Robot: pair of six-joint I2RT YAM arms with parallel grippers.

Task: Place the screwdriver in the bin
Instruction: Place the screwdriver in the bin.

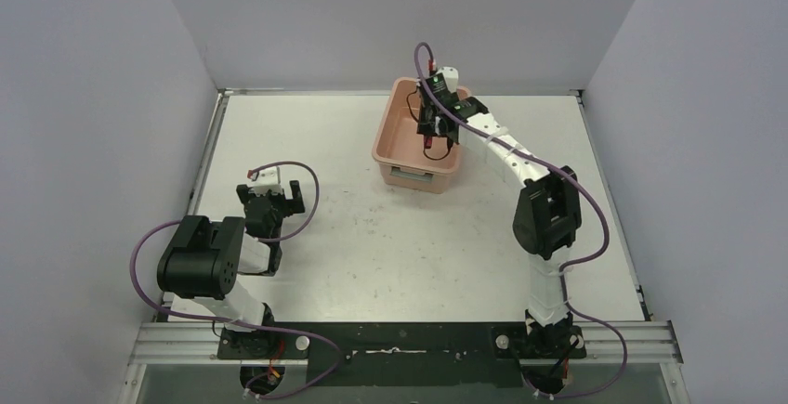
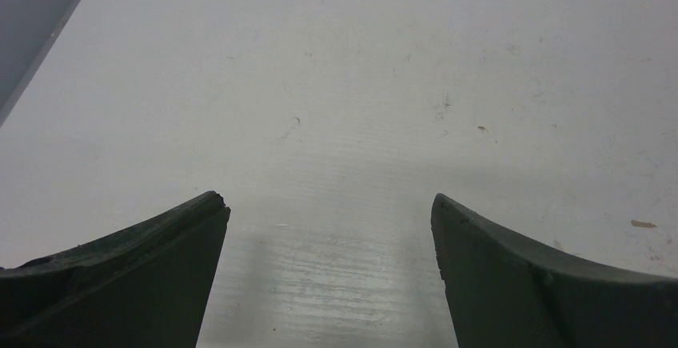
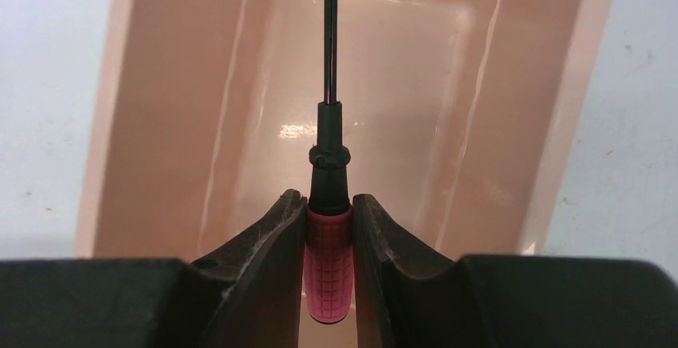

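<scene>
Your left pincer [image 2: 329,204] hangs spread wide over the scuffed white table [image 2: 360,84], near left. Farther right, your right pincer [image 3: 329,204] clamps the slim red-handled, black-shafted screwdriver [image 3: 329,164] above the salmon-pink rectangular plastic bin's [image 3: 160,124] interior.

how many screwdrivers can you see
1. The screwdriver is clamped by its red handle in the right gripper, above the inside of the bin. The right arm covers part of the bin from above, so another could be hidden.
</scene>
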